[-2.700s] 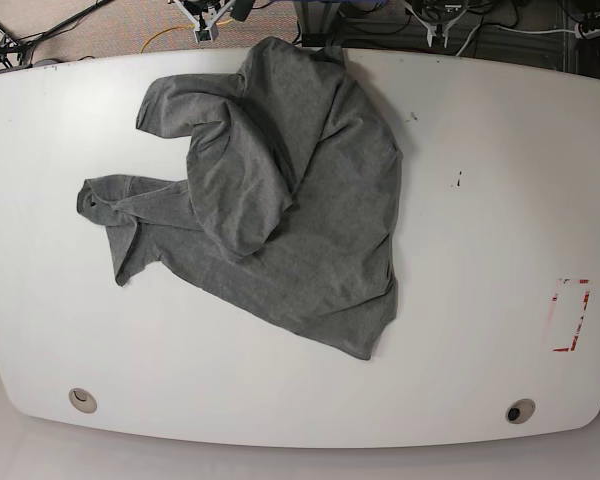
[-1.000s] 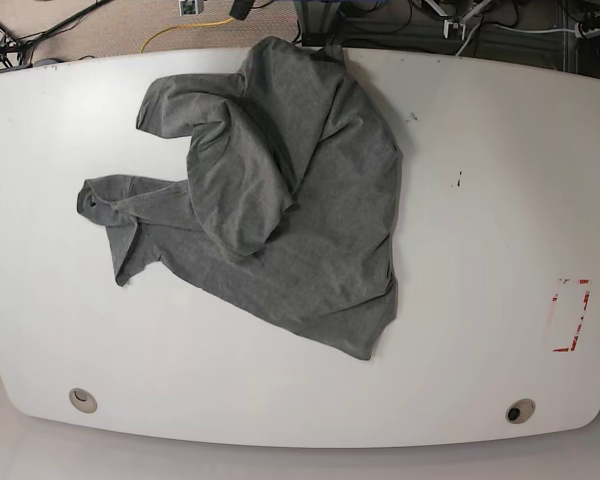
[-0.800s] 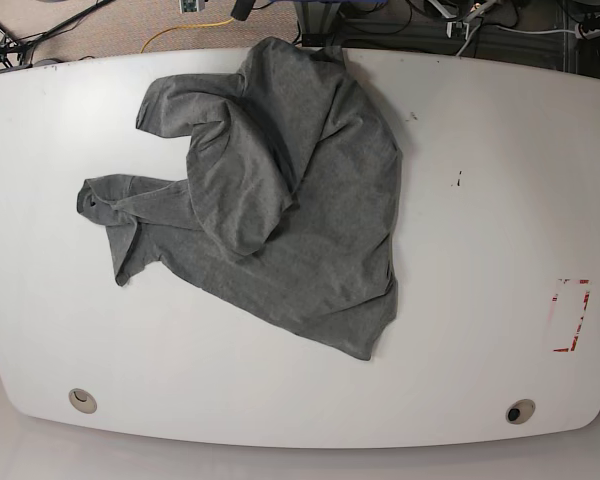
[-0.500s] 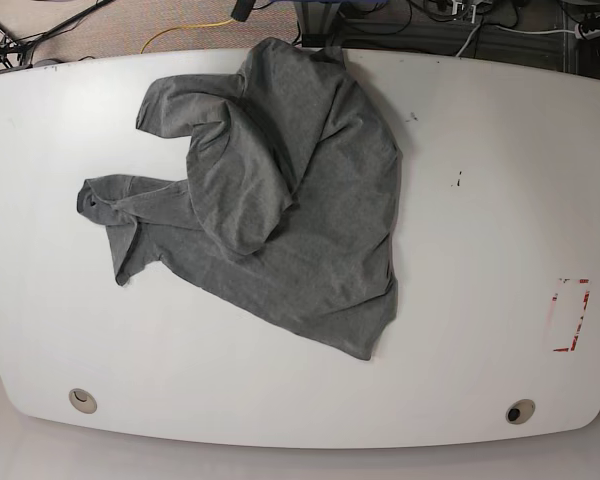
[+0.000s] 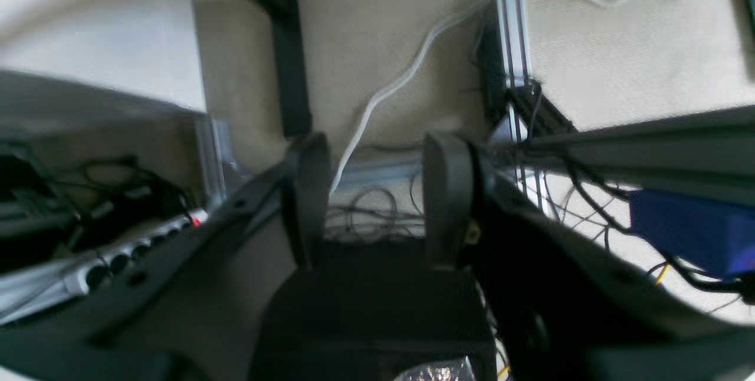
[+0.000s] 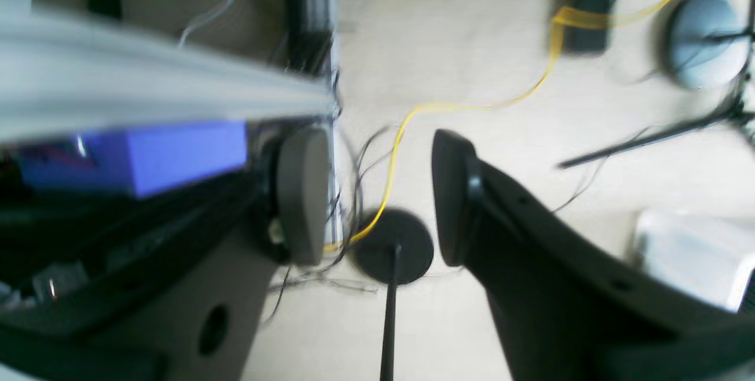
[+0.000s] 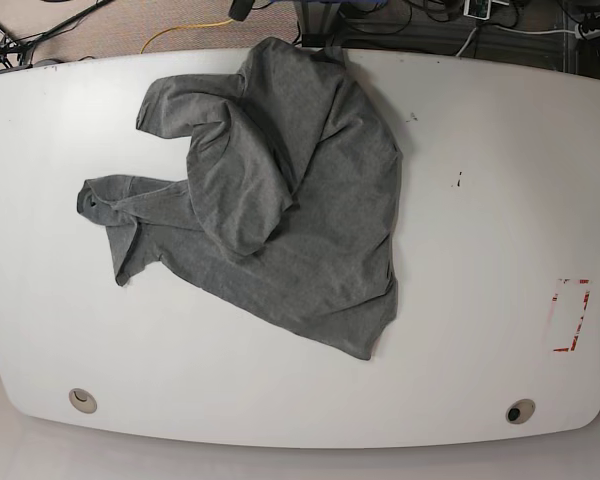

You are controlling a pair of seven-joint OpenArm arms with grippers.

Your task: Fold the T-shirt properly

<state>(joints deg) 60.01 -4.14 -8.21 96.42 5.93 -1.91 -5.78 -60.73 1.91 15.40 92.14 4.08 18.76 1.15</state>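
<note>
- Left wrist view: pretty blurry, but the left gripper (image 5: 374,198) has its jaws spread apart with nothing between them. It's looking down at carpet, a white cable (image 5: 407,77), a power strip (image 5: 112,257) and a blue box (image 5: 687,233).
- Right wrist view: the right gripper (image 6: 377,192) is about half open and empty. Under it there's floor with a yellow cable (image 6: 472,104), a round black base (image 6: 392,245) and a blurred blue box (image 6: 147,154).
- Base view: the grey T-shirt (image 7: 270,190) lies crumpled on the white table (image 7: 500,200), left of centre, its top edge reaching the far rim. Red tape mark (image 7: 572,315) sits well apart near the right edge.
</note>
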